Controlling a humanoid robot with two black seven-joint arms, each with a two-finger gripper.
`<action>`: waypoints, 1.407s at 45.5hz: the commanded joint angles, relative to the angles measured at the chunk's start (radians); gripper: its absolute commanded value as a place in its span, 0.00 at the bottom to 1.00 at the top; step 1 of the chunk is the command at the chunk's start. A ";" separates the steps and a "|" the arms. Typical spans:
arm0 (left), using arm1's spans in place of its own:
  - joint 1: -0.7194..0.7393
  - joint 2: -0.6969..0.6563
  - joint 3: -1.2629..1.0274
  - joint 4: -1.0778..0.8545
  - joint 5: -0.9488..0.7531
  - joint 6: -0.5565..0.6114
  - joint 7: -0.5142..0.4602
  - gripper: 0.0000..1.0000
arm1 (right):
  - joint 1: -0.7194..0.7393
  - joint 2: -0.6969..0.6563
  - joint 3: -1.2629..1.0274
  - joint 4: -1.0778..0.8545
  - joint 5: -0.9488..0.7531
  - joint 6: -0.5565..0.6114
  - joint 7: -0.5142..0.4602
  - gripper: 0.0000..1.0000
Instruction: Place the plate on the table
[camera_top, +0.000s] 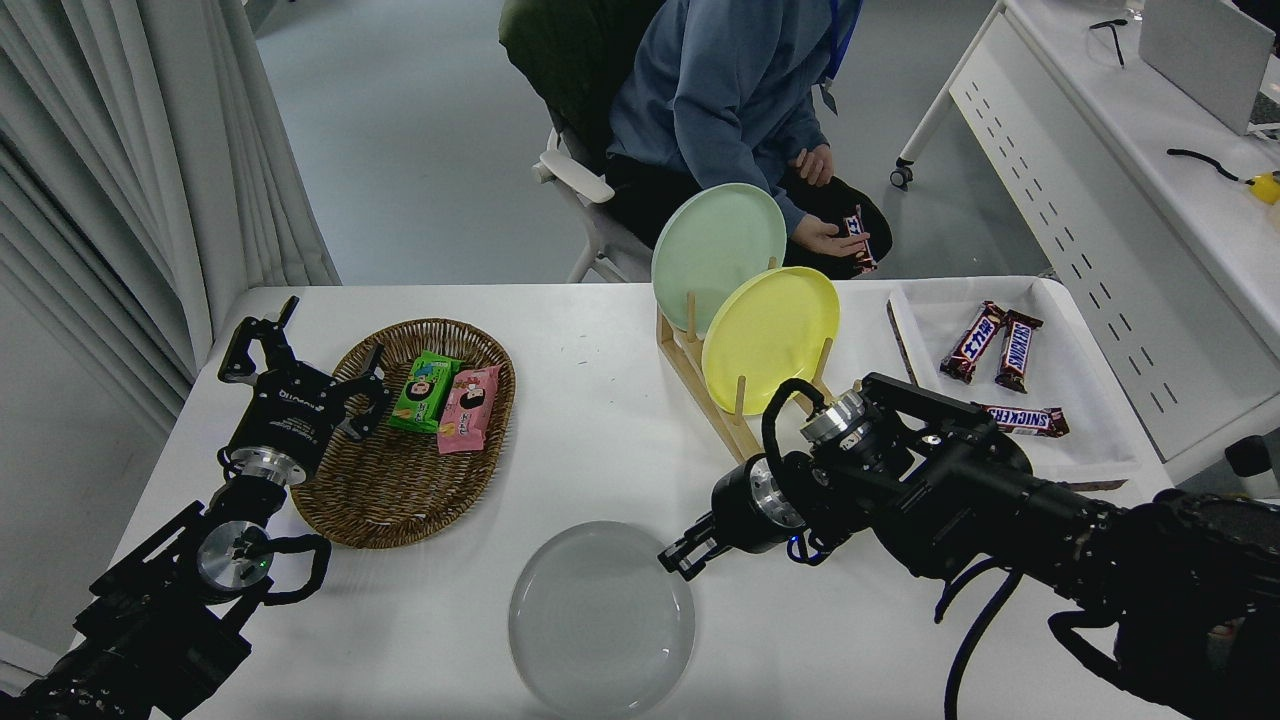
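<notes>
The pale grey plate (600, 618) lies flat on the white table (600, 440) near its front edge, in the middle. My right gripper (683, 556) reaches in from the right, low over the table, and its fingers are closed on the plate's upper right rim. My left gripper (305, 375) is parked at the left, open and empty, at the left edge of a wicker basket.
The wicker basket (400, 520) holds two snack packets. A wooden rack (700, 385) behind my right arm holds a mint green plate (715, 245) and a yellow plate (770, 325). A white tray (1070, 370) with candy bars stands at the right. A seated person's hand (825, 235) holds a candy bar beyond the far edge.
</notes>
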 joint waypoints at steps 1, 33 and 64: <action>0.000 0.000 -0.001 0.000 0.000 0.000 0.000 1.00 | -0.003 -0.020 0.000 0.002 0.000 0.000 -0.002 0.00; 0.000 0.000 -0.001 0.001 0.000 0.000 0.000 1.00 | -0.010 -0.020 0.016 0.001 -0.031 0.000 -0.001 0.06; 0.000 0.000 0.001 0.001 0.000 0.000 0.000 1.00 | 0.042 -0.019 0.046 0.148 -0.048 0.000 0.001 1.00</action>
